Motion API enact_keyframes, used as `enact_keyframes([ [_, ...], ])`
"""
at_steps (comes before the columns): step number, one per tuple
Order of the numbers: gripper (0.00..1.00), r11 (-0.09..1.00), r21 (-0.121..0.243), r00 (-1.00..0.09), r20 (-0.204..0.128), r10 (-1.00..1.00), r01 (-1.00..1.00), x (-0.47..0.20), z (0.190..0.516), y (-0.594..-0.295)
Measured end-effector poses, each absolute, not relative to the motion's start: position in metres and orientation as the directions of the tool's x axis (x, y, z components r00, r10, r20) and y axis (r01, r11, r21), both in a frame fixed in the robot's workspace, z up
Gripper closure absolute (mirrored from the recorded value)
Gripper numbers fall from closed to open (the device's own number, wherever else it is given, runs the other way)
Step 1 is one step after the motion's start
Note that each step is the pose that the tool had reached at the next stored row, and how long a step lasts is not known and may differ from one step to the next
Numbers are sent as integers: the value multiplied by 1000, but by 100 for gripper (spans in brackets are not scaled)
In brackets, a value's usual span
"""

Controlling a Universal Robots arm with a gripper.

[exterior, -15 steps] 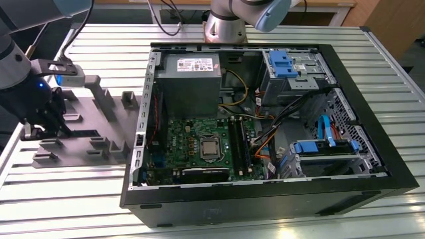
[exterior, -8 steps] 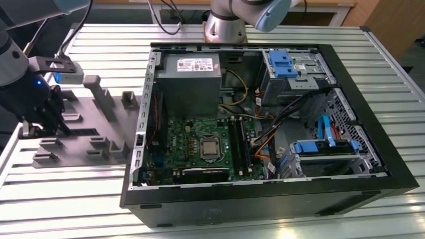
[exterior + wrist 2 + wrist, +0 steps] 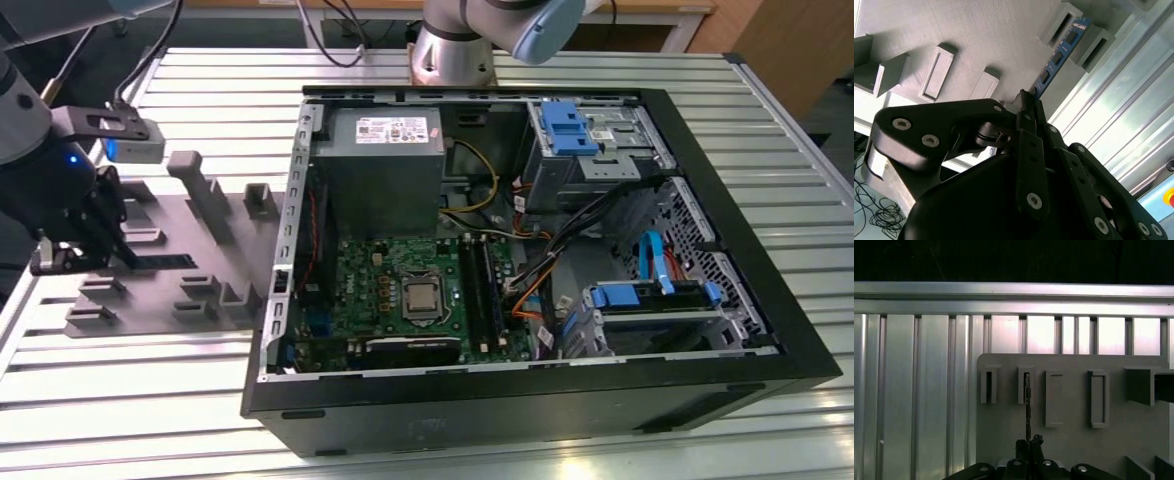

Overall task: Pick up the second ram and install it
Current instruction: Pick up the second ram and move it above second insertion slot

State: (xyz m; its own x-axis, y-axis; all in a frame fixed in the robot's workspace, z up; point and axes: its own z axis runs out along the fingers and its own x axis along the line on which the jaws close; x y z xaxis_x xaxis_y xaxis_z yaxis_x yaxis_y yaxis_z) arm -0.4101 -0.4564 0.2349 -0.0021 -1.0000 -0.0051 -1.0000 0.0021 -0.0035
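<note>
Claw (image 3: pixel 1026 104) tight on the second ram (image 3: pixel 1063 48) at the grey holder tray (image 3: pixel 979 35)

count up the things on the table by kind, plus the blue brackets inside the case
open computer case: 1
grey holder tray: 1
ram stick: 1
blue drive brackets: 2
total: 5

Exterior view high, angled down on computer case (image 3: pixel 534 400) and desk (image 3: pixel 134 400), both wrist views past gripper (image 3: pixel 1026 100) (image 3: pixel 1029 442), close onto shared grey holder tray (image 3: pixel 979 30) (image 3: pixel 1069 450)
</note>
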Motion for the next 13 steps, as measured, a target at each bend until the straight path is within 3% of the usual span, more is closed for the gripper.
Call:
enact_keyframes([
  [13, 86, 2, -3, -2, -5, -1000, -1000, -410, 249, -456],
])
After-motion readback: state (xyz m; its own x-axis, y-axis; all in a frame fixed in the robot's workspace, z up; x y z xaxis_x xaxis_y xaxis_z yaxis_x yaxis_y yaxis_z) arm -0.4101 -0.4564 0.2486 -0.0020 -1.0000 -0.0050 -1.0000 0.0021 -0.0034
